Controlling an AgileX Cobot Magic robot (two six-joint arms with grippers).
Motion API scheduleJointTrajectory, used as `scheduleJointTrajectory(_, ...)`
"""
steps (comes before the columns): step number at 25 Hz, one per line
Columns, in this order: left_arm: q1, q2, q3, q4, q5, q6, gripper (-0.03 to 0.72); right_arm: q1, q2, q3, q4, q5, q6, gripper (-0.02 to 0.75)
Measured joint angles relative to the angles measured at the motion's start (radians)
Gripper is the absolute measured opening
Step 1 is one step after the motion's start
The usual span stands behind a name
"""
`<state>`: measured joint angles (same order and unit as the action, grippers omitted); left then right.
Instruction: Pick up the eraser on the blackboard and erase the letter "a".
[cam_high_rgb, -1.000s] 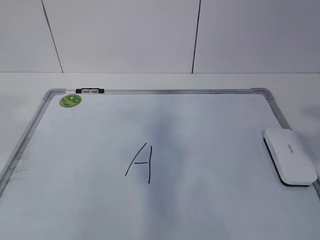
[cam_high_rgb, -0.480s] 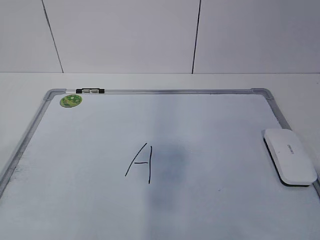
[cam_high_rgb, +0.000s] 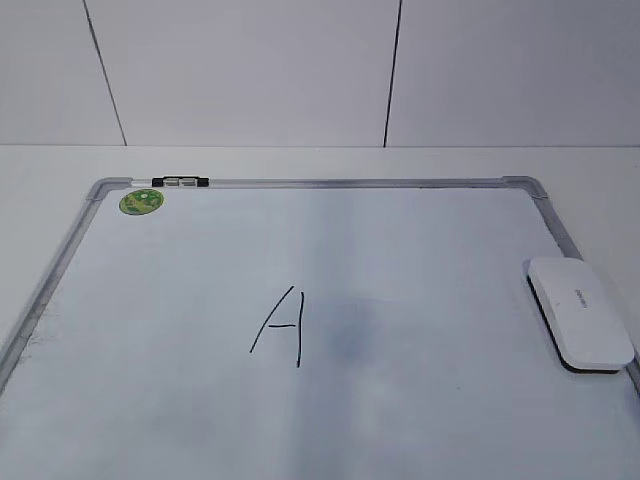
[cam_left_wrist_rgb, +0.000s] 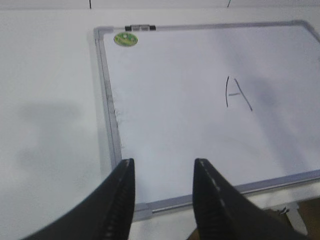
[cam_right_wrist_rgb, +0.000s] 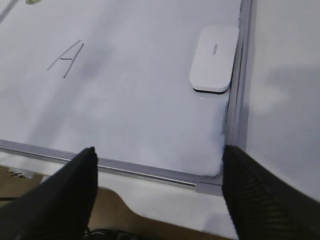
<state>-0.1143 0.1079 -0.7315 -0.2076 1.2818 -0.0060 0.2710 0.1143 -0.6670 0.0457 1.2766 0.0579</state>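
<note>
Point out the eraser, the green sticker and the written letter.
eraser (cam_high_rgb: 580, 312), exterior view, middle of its white top.
green sticker (cam_high_rgb: 141, 202), exterior view, its centre.
letter (cam_high_rgb: 284, 325), exterior view, on its crossbar.

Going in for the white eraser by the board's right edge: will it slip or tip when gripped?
The eraser looks like smooth hard plastic, so probably rigid but somewhat slippery. It lies low and flat on the blackboard, so tipping or rolling seems unlikely. It sits close to the frame, leaving the fingers little room on that side.

The white table (cam_high_rgb: 320, 162) carries the blackboard (cam_high_rgb: 330, 183) flat, its near edge seemingly at the table's front edge.
</note>
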Motion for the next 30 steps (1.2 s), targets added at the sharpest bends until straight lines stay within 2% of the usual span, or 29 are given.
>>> scheduleJointTrajectory(7,0.0,-0.083,0.172,0.062,-0.005,0.046,0.296,0.0,-0.029,0.074,-0.054,0.0,-0.027,0.592)
scheduleJointTrajectory(17,0.0,-0.089,0.214,0.117,-0.144,0.053,0.296,0.0,-0.036,0.164,-0.073,-0.112,-0.033,0.592)
scheduleJointTrajectory(30,0.0,-0.089,0.223,0.119,-0.172,0.055,0.296,0.0,-0.036,0.169,-0.077,-0.128,-0.035,0.592)
